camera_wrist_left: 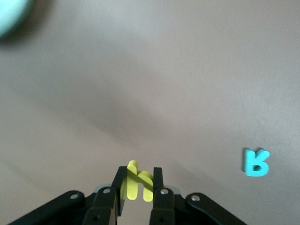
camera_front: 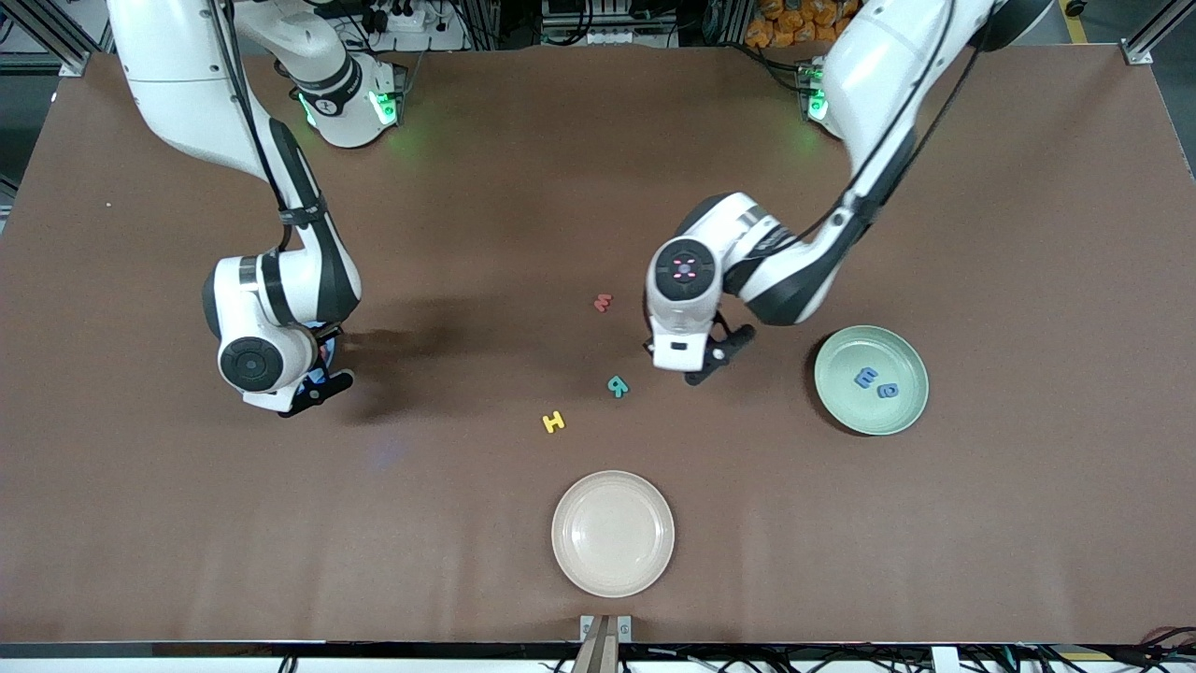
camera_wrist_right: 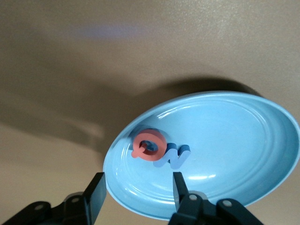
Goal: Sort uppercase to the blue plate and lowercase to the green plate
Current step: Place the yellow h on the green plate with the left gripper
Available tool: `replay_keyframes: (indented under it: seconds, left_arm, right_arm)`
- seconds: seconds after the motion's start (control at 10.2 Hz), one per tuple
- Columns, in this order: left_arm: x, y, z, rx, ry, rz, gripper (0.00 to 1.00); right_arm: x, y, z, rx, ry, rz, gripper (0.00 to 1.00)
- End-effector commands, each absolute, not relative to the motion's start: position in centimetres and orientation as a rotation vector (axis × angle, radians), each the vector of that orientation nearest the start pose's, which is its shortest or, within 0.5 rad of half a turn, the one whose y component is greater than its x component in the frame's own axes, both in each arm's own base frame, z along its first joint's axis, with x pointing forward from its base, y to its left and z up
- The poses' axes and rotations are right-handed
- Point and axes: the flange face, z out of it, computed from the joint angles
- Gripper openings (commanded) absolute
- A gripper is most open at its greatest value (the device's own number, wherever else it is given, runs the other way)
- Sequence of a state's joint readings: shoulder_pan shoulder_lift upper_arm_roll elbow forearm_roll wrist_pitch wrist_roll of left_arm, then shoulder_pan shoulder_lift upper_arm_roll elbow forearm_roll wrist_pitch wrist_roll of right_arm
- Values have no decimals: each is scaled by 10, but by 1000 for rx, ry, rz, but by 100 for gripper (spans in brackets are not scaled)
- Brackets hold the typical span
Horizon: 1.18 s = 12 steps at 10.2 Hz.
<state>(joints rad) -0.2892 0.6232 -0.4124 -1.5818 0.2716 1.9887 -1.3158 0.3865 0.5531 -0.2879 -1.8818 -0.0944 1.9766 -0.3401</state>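
Two arms are working in parallel over the brown table (camera_front: 486,187). Left gripper (camera_wrist_left: 138,180) is pinching the yellow h (camera_wrist_left: 137,180), lifted off the surface near the teal R (camera_front: 618,385); next it needs carrying over the green plate (camera_front: 846,411), where two blue lowercase (camera_front: 876,383) are lying. Right gripper (camera_wrist_right: 136,194), jaws apart, is hanging over the blue plate (camera_wrist_right: 243,140), the red Q (camera_wrist_right: 149,146) lying on the blue M (camera_wrist_right: 176,157) inside. Yellow H (camera_front: 553,422), R and red m (camera_front: 603,302) are waiting mid-table; the cream plate (camera_front: 613,533) is sitting nearest the camera. Cables and frame posts are lining the robots' edge.
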Motion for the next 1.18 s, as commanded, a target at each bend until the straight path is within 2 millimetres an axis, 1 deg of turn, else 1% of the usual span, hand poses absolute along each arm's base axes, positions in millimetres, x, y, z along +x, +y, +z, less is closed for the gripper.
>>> replay_keyframes:
  seconds: [0.0,0.1,0.2,0.29,0.39,0.49,0.59,0.69,0.78,0.88,0.98,1.08]
  left_arm:
    - [565,-313,311,-2961,-487,165,0]
    - [576,-279,319,-2983,-417,209,0]
    - [581,-240,313,-2986,-298,309,0]
    - [588,-198,307,-2991,-225,365,0]
    - [585,-170,298,-2987,-169,410,0]
    - [583,-153,291,-2983,-146,440,0]
    - [579,-138,279,-2975,-152,482,0]
    - [580,-121,271,-2964,-179,502,0]
    - [580,-116,267,-2959,-187,516,16]
    - [579,-115,266,-2958,-186,518,35]
    - [579,-115,264,-2955,-149,518,54]
    - [579,-115,262,-2961,-93,526,62]
  right_arm:
    - [581,61,208,-3146,-748,761,67]
    - [583,73,218,-3173,-682,753,67]
    - [584,97,239,-3191,-536,790,70]
    - [585,120,264,-3206,-405,767,71]
    - [581,149,286,-3227,-340,720,71]
    - [577,174,303,-3259,-217,664,74]
    - [571,201,318,-3284,-117,594,75]
    - [567,236,335,-3306,-9,499,76]
    - [567,261,347,-3313,133,431,82]
    - [566,280,353,-3303,209,356,93]
    - [570,288,356,-3276,273,271,100]
    - [574,295,361,-3251,310,194,100]
